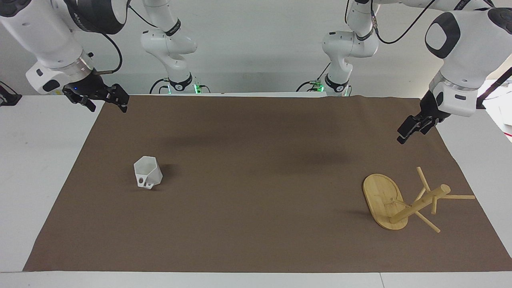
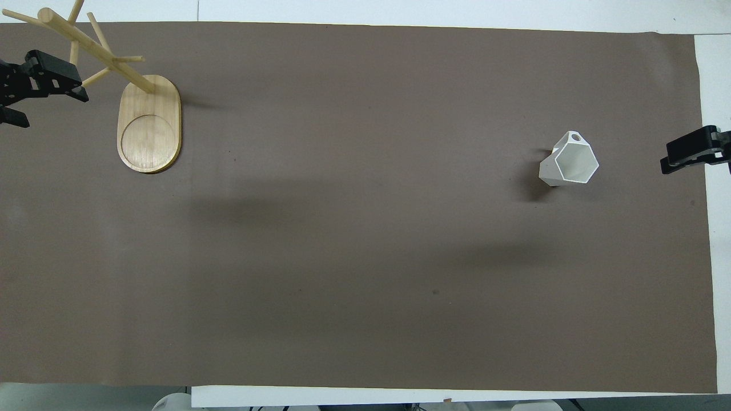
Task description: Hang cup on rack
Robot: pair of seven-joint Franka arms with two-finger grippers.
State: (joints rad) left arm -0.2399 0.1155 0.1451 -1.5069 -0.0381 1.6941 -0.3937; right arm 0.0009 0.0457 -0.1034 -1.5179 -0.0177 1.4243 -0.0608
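- Cup (image 1: pixel 147 172) (image 2: pixel 569 159) stands upright on the brown mat (image 1: pixel 256 224) (image 2: pixel 365 257), toward the right arm's end of the table (image 1: pixel 36 160), with its hexagonal rim up and its small looped handle on the side turned away from the robots.
- Right gripper (image 1: pixel 105 102) (image 2: pixel 685 154) hangs in the air over the mat's edge at that same end. It is well apart from the cup and not above it. Its jaws look parted and hold nothing.
- Rack (image 1: pixel 404 202) (image 2: pixel 131 97) stands on its oval base at the left arm's end of the mat, well apart from the cup. Its post rises from the end of the base that is farther from the robots, and thin pegs stick out from the post. No cup hangs on them.
- Left gripper (image 1: pixel 410 129) (image 2: pixel 23 85) hangs in the air beside the rack's upper pegs, over the mat's edge. It grips nothing; its jaws are fully open.
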